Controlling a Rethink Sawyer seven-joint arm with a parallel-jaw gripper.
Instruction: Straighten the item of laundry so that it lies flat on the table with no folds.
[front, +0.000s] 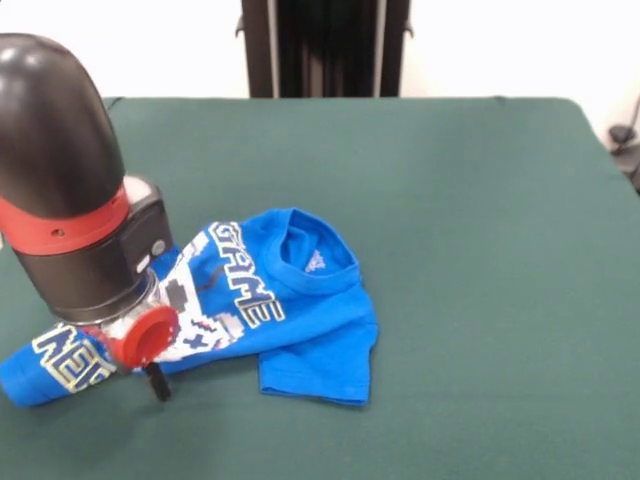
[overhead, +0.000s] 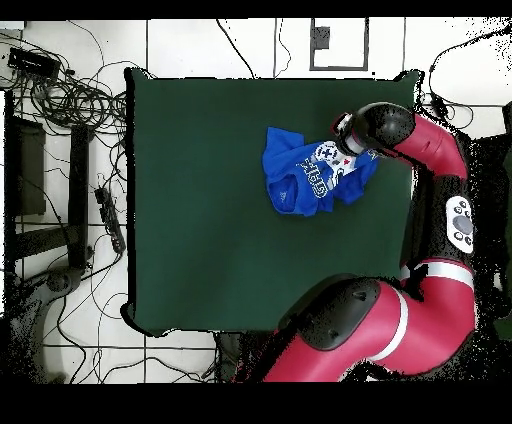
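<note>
Laundry (front: 300, 300), a blue T-shirt, lies crumpled toward the table's (front: 480, 200) 8 o'clock edge in the front view; collar showing, one sleeve doubled under, print creased; flattening looks barely begun; the tool (front: 152, 362) sits on its 9 o'clock end, but I cannot tell whether it grips.

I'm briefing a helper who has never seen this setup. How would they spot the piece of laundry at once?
Start from the big dark green table; in the front view, look to its left part, just under the robot's arm. There a small bright blue T-shirt lies crumpled and folded over. It is the only cloth item there, marked by white pixel-style lettering.
</note>
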